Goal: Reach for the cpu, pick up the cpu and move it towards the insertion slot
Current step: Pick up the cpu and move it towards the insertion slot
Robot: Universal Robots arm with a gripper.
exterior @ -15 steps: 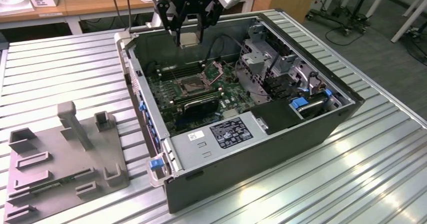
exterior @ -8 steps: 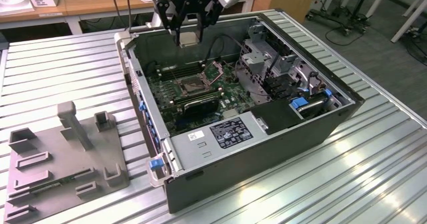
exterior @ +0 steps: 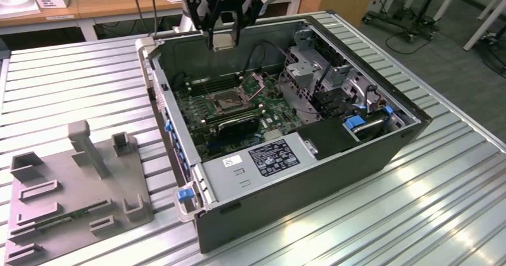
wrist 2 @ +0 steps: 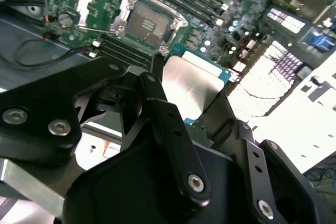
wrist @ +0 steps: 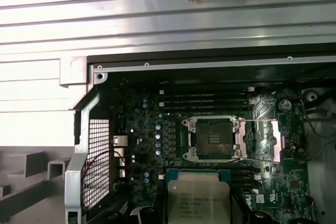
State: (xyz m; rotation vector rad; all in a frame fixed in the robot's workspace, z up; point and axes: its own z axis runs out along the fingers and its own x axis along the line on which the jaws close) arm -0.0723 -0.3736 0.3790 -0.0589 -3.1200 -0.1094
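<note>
Hanging above the open computer case [exterior: 237,177], the tool [exterior: 224,39] is being seen in the exterior view with the cpu [exterior: 224,41] clamped between its fingers, up over the case's far edge. In both wrist views the cpu [wrist 2: 191,85] [wrist: 198,198] is being held flat by two opposite edges, metal face out, above the green motherboard [wrist: 157,145]. The insertion slot [wrist: 212,139] is lying open just beyond the chip, its silvery bracket [wrist 2: 100,6] swung aside; chip and slot are apart, not touching.

The cpu is being judged light, stiff and fragile, with a smooth face likely to slip; the edges are being judged the right place to hold, away from the underside contacts. The underside is being hidden, and the finger pads are being covered by the black linkages [wrist 2: 168,129]. Part of the chip is being cut off in the first wrist view. Socket pins are too fine to be made out.
</note>
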